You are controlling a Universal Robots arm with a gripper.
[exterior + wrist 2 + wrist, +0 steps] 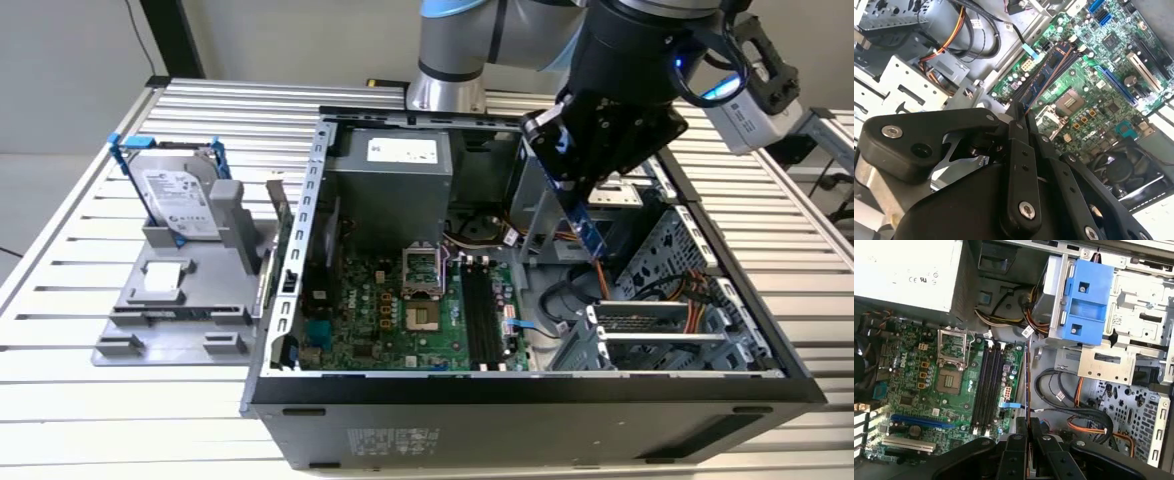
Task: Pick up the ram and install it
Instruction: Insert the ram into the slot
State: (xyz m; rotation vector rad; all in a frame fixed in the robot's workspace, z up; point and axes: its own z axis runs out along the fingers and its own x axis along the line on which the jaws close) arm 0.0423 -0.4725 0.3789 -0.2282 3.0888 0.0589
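In the exterior view my gripper [577, 192] hangs over the open computer case [287, 300], shut on the ram [591, 232]. The ram is a thin bluish stick pointing down beside the drive cage, above the case's right half in the exterior view. The first wrist view shows the ram edge-on as a thin line [1046, 80] [1027, 390] running out from between my black fingertips [1013, 131] [1017, 440]. The black memory slots [483, 315] [986, 385] lie on the green motherboard [914, 390], to the exterior view's left of the held stick and below it.
A silver hard drive with a blue bracket [174, 190] stands in a grey fixture [167, 310] on the slatted table, left of the case. Inside the case are the power supply [394, 165], the CPU socket [951, 375], a blue drive bracket [1086, 295] and loose cables [1064, 390].
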